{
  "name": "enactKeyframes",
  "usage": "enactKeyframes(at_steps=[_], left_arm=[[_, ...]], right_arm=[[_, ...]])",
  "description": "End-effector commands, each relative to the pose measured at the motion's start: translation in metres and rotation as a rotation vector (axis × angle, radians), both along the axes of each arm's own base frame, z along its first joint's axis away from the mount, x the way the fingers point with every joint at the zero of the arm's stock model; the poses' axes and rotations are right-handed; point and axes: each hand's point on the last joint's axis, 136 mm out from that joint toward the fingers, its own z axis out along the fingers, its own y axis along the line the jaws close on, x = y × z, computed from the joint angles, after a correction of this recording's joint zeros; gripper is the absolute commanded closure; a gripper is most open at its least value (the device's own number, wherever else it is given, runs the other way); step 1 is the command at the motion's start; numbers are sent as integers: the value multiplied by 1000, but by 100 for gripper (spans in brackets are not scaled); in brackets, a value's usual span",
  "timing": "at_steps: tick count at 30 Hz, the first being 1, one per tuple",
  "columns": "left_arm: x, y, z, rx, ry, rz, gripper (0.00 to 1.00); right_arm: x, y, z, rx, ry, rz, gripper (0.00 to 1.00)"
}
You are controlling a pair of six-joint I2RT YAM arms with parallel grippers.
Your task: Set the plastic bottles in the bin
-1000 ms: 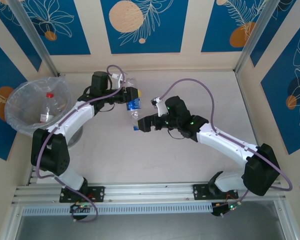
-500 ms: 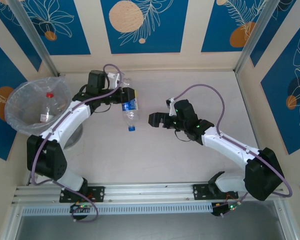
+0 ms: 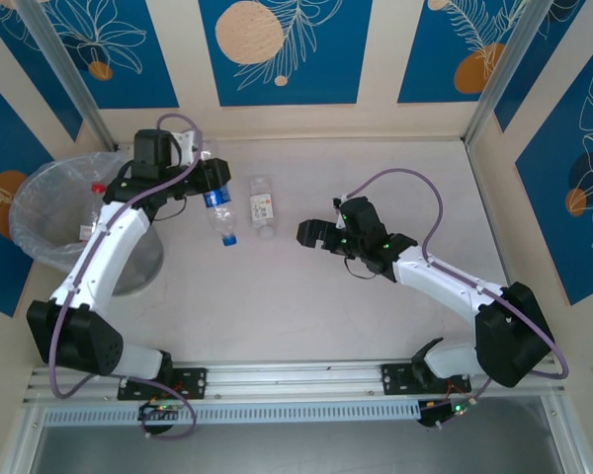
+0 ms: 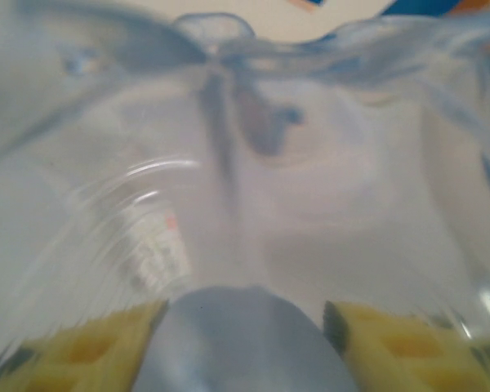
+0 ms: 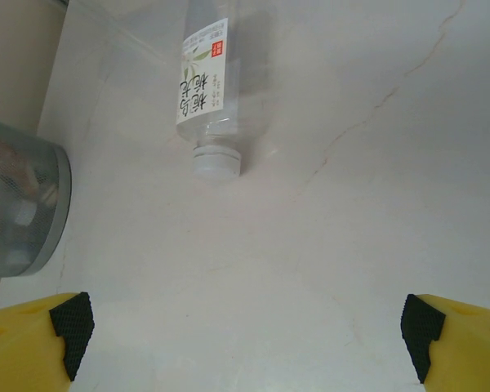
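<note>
The left fingers (image 3: 208,182) are clamped on a blue-capped bottle (image 3: 221,213), held cap-down and tilted over the desk (image 3: 376,178), just beside the bin (image 3: 40,193). A red-capped bottle (image 3: 97,189) lies inside the bin. A white-label bottle (image 3: 264,207) lies flat on the desk between the arms. The right fingers (image 3: 304,235) stand wide apart near it, holding nothing

The bottle (image 3: 220,215) is clear glossy plastic, the table (image 3: 376,316) smooth matt.

A pale, faintly veined table (image 3: 326,316) stands before cream walls (image 3: 381,59) with blue leaf-patterned panels (image 3: 316,69); 2 slanted metal posts (image 3: 67,74) frame it.
</note>
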Motion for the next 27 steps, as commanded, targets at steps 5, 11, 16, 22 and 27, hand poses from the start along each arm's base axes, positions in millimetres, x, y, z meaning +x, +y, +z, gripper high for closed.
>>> enactKeyframes(at_steps=[5,11,16,22,27], left_arm=[[1,46,43,92,-91,133,49],[0,63,86,56,-173,151,49],[-1,91,109,68,-218,215,49],[1,148,140,134,-283,390,49],[5,167,163,142,-335,454,49]], right_arm=[[12,-4,9,4,5,-57,0],[16,-6,9,-4,8,-70,0],[17,-6,10,-1,12,-75,0],[17,-10,7,-9,18,-90,0],[18,-10,9,-3,18,-87,0]])
